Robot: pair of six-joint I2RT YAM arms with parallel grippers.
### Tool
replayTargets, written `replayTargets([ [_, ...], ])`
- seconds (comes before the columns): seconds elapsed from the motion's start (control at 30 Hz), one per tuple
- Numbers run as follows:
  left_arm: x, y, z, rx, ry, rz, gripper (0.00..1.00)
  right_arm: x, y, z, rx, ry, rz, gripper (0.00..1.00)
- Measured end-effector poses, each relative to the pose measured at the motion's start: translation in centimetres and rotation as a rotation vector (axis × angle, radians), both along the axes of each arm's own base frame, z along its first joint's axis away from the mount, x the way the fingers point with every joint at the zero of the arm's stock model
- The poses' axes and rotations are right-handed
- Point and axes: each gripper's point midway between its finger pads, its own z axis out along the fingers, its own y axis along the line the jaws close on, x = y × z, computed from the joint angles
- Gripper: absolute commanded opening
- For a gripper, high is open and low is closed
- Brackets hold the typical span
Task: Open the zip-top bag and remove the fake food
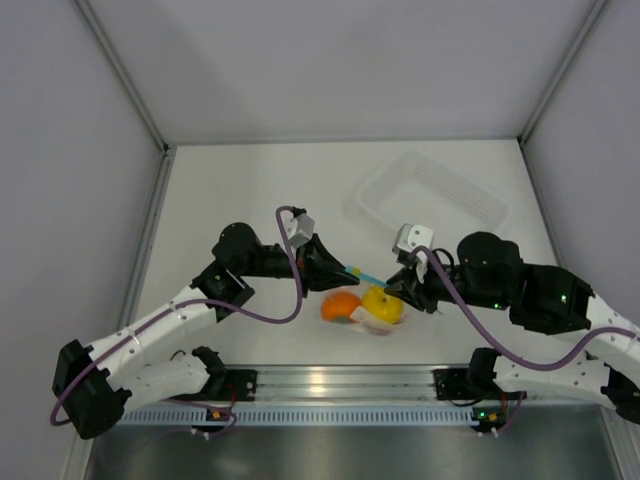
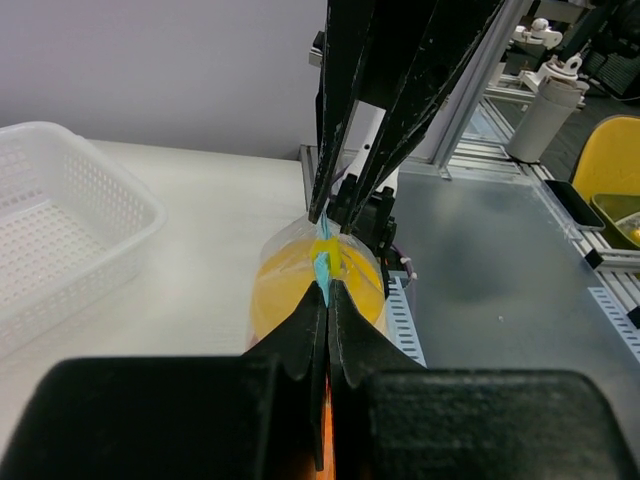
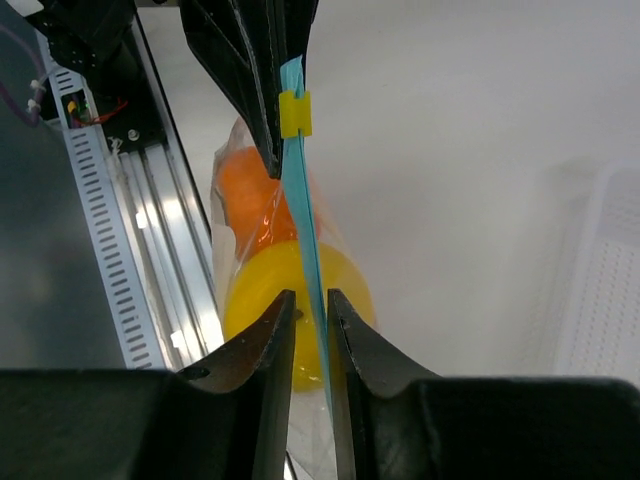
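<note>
The zip-top bag hangs between my grippers just above the table, its blue zip strip stretched taut. Inside it I see the yellow fruit and the orange fruit; the red one is not clearly visible. My left gripper is shut on the strip's left end, also seen in the left wrist view. My right gripper straddles the strip's right end. In the right wrist view its fingers stand narrowly apart with the strip between them. A yellow slider sits near the left gripper.
A white perforated basket stands at the back right, also in the left wrist view. The metal rail with the arm bases runs along the near edge, close below the bag.
</note>
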Motion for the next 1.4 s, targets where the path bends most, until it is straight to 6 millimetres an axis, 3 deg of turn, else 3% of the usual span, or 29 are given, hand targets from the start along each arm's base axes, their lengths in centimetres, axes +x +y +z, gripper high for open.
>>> replayTargets([
  [0.4, -1.0, -0.1, -1.0, 0.031, 0.030, -0.079, 0.00, 0.1, 3.0, 3.9, 0.190, -0.045, 0.054, 0.33],
  [0.63, -1.4, -0.1, -1.2, 0.038, 0.032, -0.108, 0.00, -0.2, 5.7, 3.2, 0.199, 0.025, 0.106, 0.36],
  [0.77, -1.7, 0.0, -1.2, 0.040, 0.030, -0.122, 0.00, -0.5, 6.7, 3.1, 0.210, 0.060, 0.127, 0.30],
  [0.8, -1.7, 0.0, -1.2, 0.040, 0.030, -0.125, 0.00, -0.6, 6.8, 3.1, 0.213, 0.065, 0.130, 0.22],
  [0.83, -1.7, 0.0, -1.2, 0.040, 0.030, -0.126, 0.00, -0.6, 6.9, 3.1, 0.216, 0.067, 0.135, 0.20],
  [1.2, -1.9, 0.2, -0.9, 0.032, 0.018, -0.125, 0.00, -0.8, 7.0, 3.2, 0.224, 0.075, 0.138, 0.23],
  [1.4, -1.9, 0.2, -0.8, 0.029, 0.015, -0.121, 0.00, -0.6, 6.5, 2.9, 0.223, 0.068, 0.119, 0.18],
])
